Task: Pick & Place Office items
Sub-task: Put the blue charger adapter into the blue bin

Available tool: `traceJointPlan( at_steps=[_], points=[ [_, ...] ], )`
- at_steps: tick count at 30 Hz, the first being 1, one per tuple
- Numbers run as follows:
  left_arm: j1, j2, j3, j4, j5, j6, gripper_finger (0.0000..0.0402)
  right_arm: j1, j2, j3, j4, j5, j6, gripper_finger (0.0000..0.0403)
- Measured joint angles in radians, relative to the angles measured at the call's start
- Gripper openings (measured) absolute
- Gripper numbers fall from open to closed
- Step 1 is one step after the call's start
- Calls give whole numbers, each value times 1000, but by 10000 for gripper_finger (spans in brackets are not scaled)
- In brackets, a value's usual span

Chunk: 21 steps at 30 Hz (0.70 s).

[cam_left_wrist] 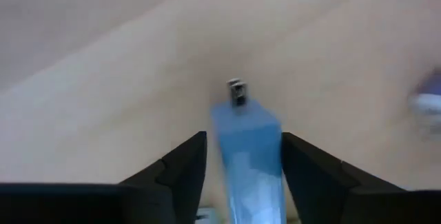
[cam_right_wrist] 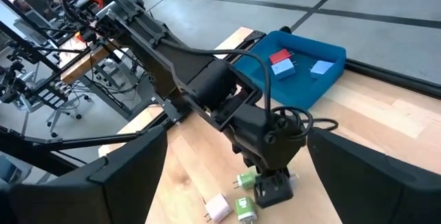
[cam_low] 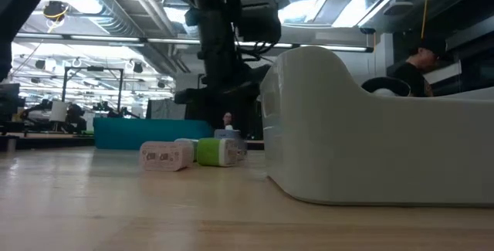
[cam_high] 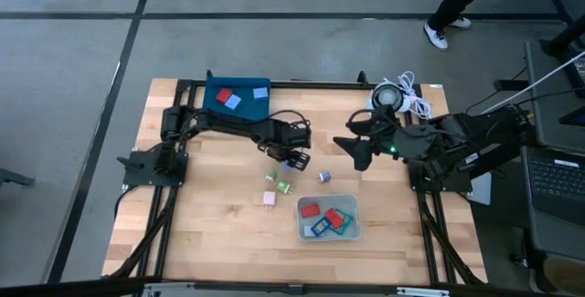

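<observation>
Light blue piece [cam_left_wrist: 248, 155], blocky with small metal prongs at one end, sits between left gripper [cam_left_wrist: 242, 162] fingers, grip unclear; right gripper [cam_right_wrist: 234, 176] jaws spread wide, empty.

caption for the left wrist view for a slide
Left gripper straddles a light blue piece on the wooden table.
</observation>
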Motion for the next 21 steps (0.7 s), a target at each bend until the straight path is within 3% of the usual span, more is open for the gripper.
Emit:
traceJointPlan(
  at_steps=[5,14,21],
  points=[
    [21,-1,-1,-22,-9,37,117,0,0,0,1,3,0,355],
    [63,-41,-1,-20,-29,79,115,0,0,0,2,13,9,355],
    [136,-177,-2,-91,-121,128,115,0,0,0,2,29,16,355]
  ],
)
